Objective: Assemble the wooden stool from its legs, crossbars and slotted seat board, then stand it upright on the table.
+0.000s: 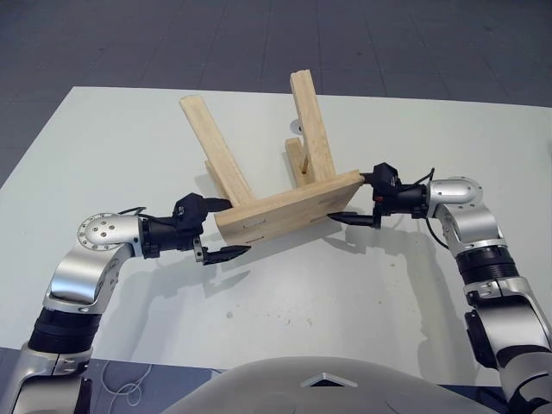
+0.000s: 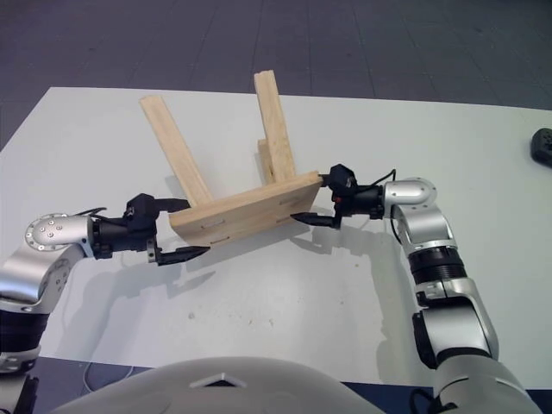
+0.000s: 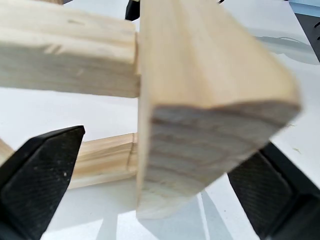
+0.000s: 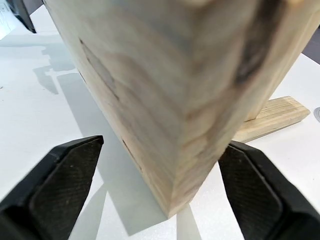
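The wooden stool lies tipped on the white table [image 1: 345, 302], its slotted seat board [image 1: 289, 207] on edge and two legs [image 1: 216, 151] [image 1: 313, 125] slanting up and away from me. A short wooden piece [image 1: 296, 161] shows low between the legs, close to the tabletop [image 4: 277, 114]. My left gripper [image 1: 220, 229] is open at the board's left end, one finger [image 3: 40, 180] on each side of the end grain [image 3: 200, 145]. At the right end, my right gripper [image 1: 355, 197] is open too, and its fingers [image 4: 55, 190] straddle the board's corner [image 4: 165, 100] with a gap.
A small pale disc [image 1: 296, 128] lies on the table behind the legs. A dark object [image 2: 542, 145] sits at the table's far right edge. Bare tabletop stretches in front of the stool and to both sides. Dark floor lies beyond the far edge.
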{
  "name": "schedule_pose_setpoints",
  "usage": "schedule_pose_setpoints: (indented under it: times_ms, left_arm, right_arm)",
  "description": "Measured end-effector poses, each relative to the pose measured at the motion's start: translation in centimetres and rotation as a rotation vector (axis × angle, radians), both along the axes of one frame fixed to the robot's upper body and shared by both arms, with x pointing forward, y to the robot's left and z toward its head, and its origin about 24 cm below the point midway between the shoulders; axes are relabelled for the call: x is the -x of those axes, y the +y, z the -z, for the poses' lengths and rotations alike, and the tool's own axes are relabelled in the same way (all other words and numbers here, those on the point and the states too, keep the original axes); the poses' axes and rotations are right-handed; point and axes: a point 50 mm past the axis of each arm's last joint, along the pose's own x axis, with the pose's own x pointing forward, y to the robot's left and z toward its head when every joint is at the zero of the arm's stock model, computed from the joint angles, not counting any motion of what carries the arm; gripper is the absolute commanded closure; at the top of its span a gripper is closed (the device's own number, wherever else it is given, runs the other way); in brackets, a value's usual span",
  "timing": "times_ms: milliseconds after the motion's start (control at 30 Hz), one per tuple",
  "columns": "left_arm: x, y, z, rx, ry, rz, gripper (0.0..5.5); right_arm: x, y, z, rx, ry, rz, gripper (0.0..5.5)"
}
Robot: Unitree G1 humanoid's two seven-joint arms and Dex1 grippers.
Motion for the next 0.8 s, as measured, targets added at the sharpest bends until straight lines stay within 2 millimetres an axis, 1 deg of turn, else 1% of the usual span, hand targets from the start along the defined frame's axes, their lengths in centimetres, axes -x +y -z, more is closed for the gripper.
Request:
schedule_pose_setpoints:
  times_ms: [33,100,167,233,400,433,567,667,733,800]
  left_arm:
    - [-0.5,0.3,-0.1,0.002,-0.003,-0.016,1.47]
    - [-1.2,0.6,-0.2,0.007,-0.011,-0.038,1.76]
    - [-1.8,0.6,-0.4,0.013,-0.023,-0.048,2.16]
    - [-1.9,0.6,-0.3,0.016,-0.025,-0.057,2.48]
    - [-1.3,0.0,-0.2,0.024,-0.031,-0.011,2.54]
    - [-1.2,0.0,-0.1,0.025,-0.031,-0.009,2.54]
    - [-1.1,0.1,-0.1,0.024,-0.030,0.002,2.55]
    - [-1.0,0.3,-0.2,0.024,0.002,0.021,2.67]
    - [-0.7,0.9,-0.4,0.047,0.094,0.043,2.86]
    - [-0.7,1.5,-0.7,0.082,0.221,0.058,2.96]
  right_arm:
    - [0.3,-0.2,0.2,-0.002,0.010,0.006,2.10]
    - [1.0,-0.1,0.3,-0.004,0.028,0.004,2.37]
    - [2.0,0.3,0.5,-0.019,0.056,-0.018,2.75]
    - [3.2,0.8,0.6,-0.035,0.085,-0.040,3.07]
    - [5.5,0.5,0.8,-0.041,0.097,0.031,3.78]
    - [5.7,0.5,0.9,-0.044,0.096,0.045,3.91]
    - [6.2,0.4,0.9,-0.052,0.087,0.070,3.91]
    - [6.3,0.5,0.9,-0.056,0.093,0.066,3.91]
    - [6.3,0.7,0.9,-0.057,0.107,0.050,3.91]
    - [6.2,0.8,0.9,-0.064,0.136,0.037,3.91]
